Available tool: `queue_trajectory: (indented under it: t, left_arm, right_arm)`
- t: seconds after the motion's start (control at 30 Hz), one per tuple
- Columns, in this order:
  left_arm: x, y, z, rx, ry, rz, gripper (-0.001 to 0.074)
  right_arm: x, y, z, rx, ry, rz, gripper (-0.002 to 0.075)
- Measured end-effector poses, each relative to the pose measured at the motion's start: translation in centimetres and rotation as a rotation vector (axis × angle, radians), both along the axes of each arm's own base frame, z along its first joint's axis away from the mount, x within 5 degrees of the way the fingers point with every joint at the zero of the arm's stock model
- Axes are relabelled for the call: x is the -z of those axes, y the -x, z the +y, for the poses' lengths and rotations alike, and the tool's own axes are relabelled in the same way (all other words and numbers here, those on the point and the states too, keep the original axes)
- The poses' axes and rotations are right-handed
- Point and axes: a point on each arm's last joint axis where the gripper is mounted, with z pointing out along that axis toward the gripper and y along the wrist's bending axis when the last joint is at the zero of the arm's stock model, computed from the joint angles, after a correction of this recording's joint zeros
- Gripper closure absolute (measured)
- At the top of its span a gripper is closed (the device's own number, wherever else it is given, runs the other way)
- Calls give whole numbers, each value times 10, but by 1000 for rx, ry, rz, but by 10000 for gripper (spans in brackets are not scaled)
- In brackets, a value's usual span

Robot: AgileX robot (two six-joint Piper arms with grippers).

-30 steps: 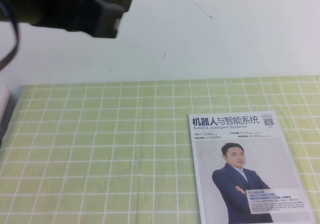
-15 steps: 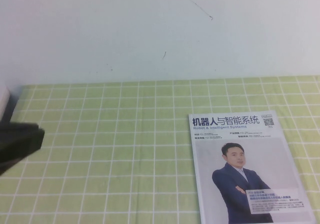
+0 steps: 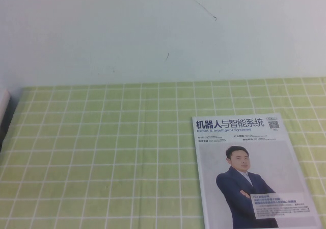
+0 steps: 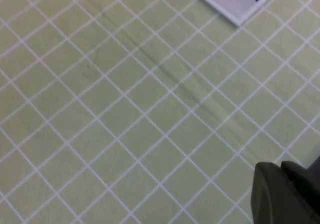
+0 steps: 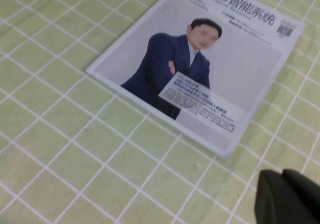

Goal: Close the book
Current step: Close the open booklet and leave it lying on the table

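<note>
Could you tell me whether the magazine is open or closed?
Closed: the magazine lies flat, front cover up, no inner pages showing. The left gripper and right gripper both hang above the green cloth, clear of the magazine.

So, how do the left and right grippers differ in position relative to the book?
The left gripper is over bare cloth, only the book's corner in its view; the right gripper is near the book, most of the cover in its view. Neither touches the closed book.

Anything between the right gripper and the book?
Nothing visible: only bare checked cloth separates the right gripper from the closed book. The left gripper hovers over cloth too, with the book's corner beyond.
</note>
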Motion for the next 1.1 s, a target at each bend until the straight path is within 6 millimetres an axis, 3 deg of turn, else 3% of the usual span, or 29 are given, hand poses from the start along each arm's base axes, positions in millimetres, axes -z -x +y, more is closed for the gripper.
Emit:
queue_trajectory:
  t: [0.2,0.43,0.6,0.87,0.97,1.1]
  left_arm:
    - [2,2,2,2,-27,8,739]
    - [-1,8,18,-60,-73,-84,739]
    - [-4,21,33,-221,-48,-146,739]
    - [-17,43,50,-556,22,-534,739]
    - [-6,40,52,-638,20,-669,739]
    - [27,28,54,-687,18,-803,739]
  right_arm:
    - [20,-3,1,0,22,64,729]
    - [21,-3,1,-1,24,66,729]
    - [21,-3,1,-1,24,66,729]
    - [21,-3,1,-1,23,64,729]
    - [21,-3,1,-1,23,64,729]
    - [21,-3,1,-1,23,64,729]
